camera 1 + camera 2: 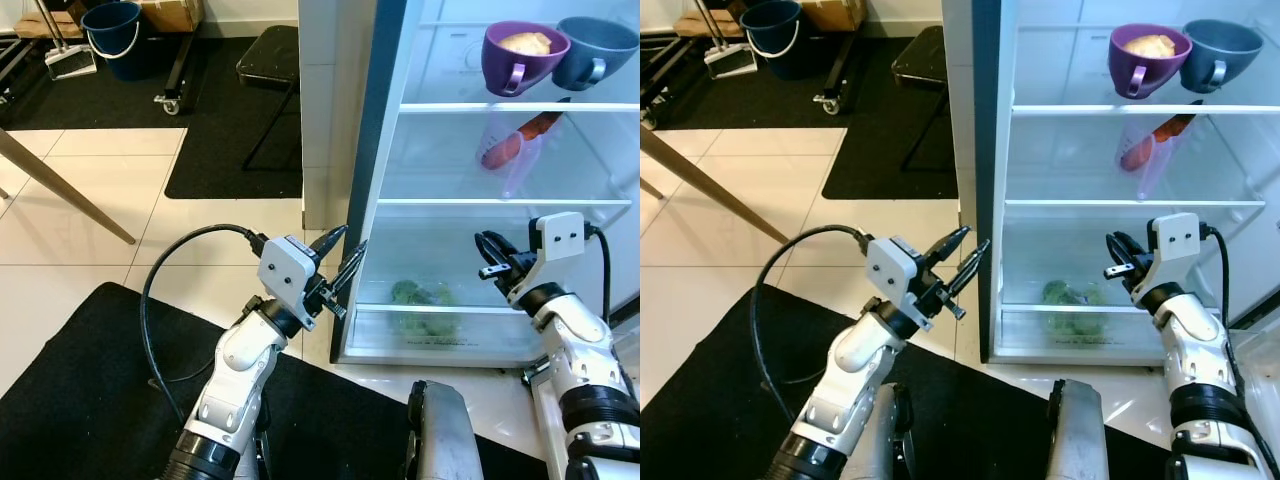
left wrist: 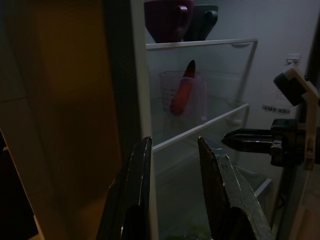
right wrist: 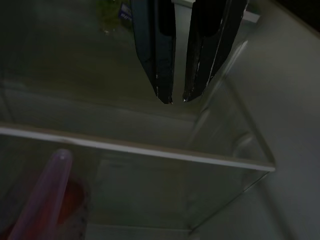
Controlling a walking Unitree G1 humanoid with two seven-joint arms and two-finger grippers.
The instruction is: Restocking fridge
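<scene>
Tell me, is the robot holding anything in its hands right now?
No, nothing. The left hand is open and empty by the fridge door's edge. The right hand is empty too, fingers nearly together, reaching in above the broccoli.

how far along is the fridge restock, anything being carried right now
Already in: a purple cup and grey cup on the top shelf, a clear jug holding a carrot on the shelf below, and greens at the bottom. In hand: nothing. The left end effector is open by the fridge's edge; the right end effector is empty inside. What remains can't be judged.
</scene>
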